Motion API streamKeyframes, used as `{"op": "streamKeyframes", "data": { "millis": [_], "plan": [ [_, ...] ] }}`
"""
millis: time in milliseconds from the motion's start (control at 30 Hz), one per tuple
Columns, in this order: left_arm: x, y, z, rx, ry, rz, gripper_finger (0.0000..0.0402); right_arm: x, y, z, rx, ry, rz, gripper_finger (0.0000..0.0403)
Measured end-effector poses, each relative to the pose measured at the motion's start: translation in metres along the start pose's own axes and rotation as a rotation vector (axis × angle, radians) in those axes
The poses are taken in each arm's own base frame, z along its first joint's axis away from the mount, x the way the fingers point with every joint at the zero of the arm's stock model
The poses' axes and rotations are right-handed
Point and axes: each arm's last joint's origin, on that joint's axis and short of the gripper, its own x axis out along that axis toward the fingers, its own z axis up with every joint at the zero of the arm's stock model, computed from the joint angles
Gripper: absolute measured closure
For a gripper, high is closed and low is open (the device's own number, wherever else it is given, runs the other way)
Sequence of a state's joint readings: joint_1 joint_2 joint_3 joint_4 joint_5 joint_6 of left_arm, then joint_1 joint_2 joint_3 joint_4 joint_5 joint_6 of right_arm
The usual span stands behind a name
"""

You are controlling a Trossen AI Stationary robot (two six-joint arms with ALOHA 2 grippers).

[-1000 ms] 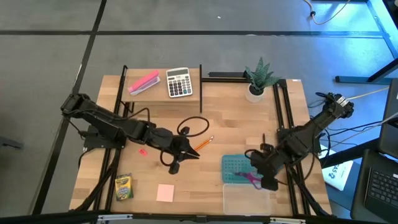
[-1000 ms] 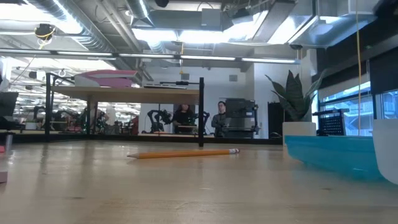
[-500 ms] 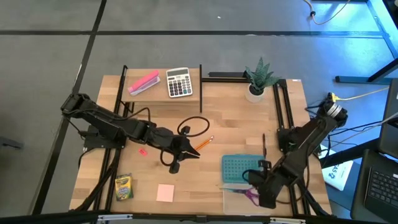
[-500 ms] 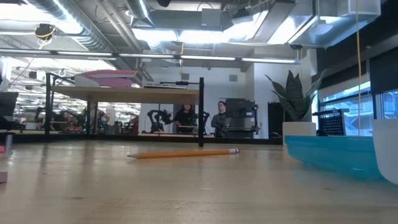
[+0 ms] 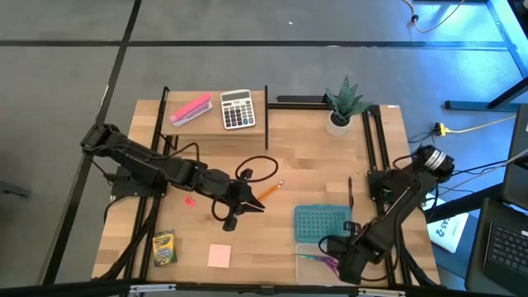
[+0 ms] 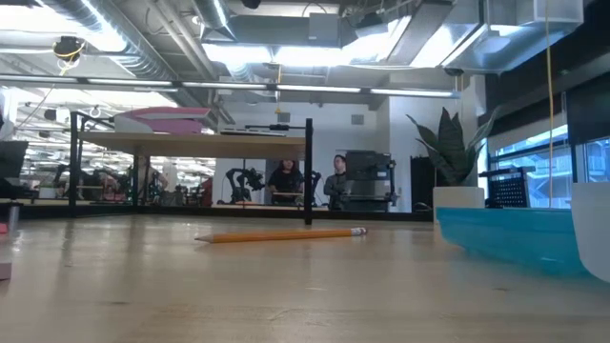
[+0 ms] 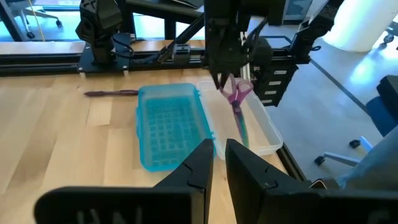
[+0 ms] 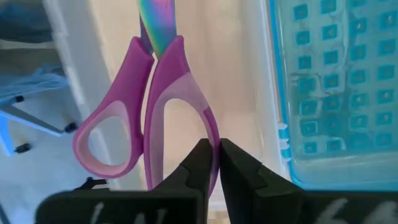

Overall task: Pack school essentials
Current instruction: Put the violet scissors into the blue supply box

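The purple-handled scissors (image 5: 329, 262) hang from my right gripper (image 5: 341, 261) over the clear open box (image 5: 312, 271) near the table's near right edge. My left gripper (image 5: 257, 204) hovers shut at mid-table, touching nothing, with the orange pencil (image 5: 271, 190) lying flat just beyond it. The yellow-green crayon box (image 5: 163, 247) and pink notepad (image 5: 219, 256) lie flat near the near edge. The tiny red piece (image 5: 188, 200) lies on the near side of the left arm. My right gripper pinches one purple handle loop (image 8: 210, 134) of the scissors between its two fingers, coming from above. The scissors are lifted and hang roughly level, with the blades (image 7: 241, 127) pointing sideways over the clear box.
A turquoise lid (image 5: 322, 223) lies flat beside the clear box. A raised shelf at the far left holds a pink block (image 5: 190, 110) and a calculator (image 5: 238, 109). A potted plant (image 5: 342, 103) stands at the far edge. A dark pen (image 5: 349, 191) lies on the table.
My right gripper has carried the scissors toward the table's near edge, from above the turquoise lid to above the clear box, staying shut on them. The left arm has kept still.
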State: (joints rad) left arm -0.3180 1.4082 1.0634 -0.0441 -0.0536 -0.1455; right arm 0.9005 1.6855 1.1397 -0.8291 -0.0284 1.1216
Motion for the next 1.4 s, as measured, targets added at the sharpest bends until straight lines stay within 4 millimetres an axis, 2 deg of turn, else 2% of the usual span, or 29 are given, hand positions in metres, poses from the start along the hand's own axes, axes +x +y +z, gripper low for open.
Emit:
{"op": "streamKeyframes", "data": {
  "millis": [167, 400, 667, 1067, 1400],
  "plan": [
    [0.0, -0.001, 0.0, 0.003, 0.003, -0.02, 0.0364, 0.012, 0.001, 0.0, 0.011, 0.036, -0.029, 0.037],
    [0.0, -0.004, 0.0, 0.096, 0.009, -0.146, 0.0364, 0.009, 0.001, -0.002, 0.071, 0.039, -0.023, 0.037],
    [0.0, -0.004, 0.001, 0.097, 0.0, -0.142, 0.0364, 0.009, 0.004, -0.011, 0.193, 0.039, -0.033, 0.037],
    [0.0, -0.004, 0.001, 0.097, 0.0, -0.14, 0.0364, 0.009, 0.006, -0.011, 0.329, 0.051, -0.017, 0.037],
    [0.0, -0.003, 0.001, 0.097, -0.002, -0.12, 0.0364, 0.009, 0.006, -0.011, 0.359, 0.064, -0.012, 0.037]
  ]
}}
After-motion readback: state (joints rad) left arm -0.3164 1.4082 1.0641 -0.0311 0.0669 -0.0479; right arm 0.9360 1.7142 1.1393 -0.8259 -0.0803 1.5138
